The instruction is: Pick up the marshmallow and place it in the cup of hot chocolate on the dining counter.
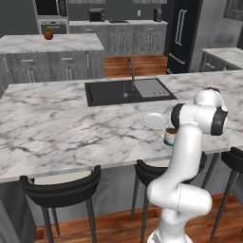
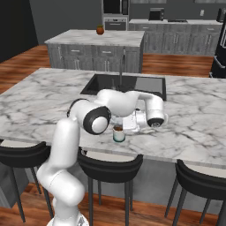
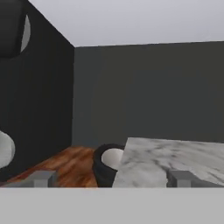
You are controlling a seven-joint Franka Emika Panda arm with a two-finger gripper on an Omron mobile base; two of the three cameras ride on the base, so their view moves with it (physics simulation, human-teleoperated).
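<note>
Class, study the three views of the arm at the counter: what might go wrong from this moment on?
1. The cup of hot chocolate stands near the front edge of the dining counter, with the open tool close beside it. A careless swing may tip it or push it off.
2. The plate lies just behind the cup, so a nudged cup may strike it and spill.

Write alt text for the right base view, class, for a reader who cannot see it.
A white robot arm bends over a long marble dining counter, its hand beside a small cup of hot chocolate near the front edge. Behind lie a black sink and a smaller island; dark stools stand below.
</note>
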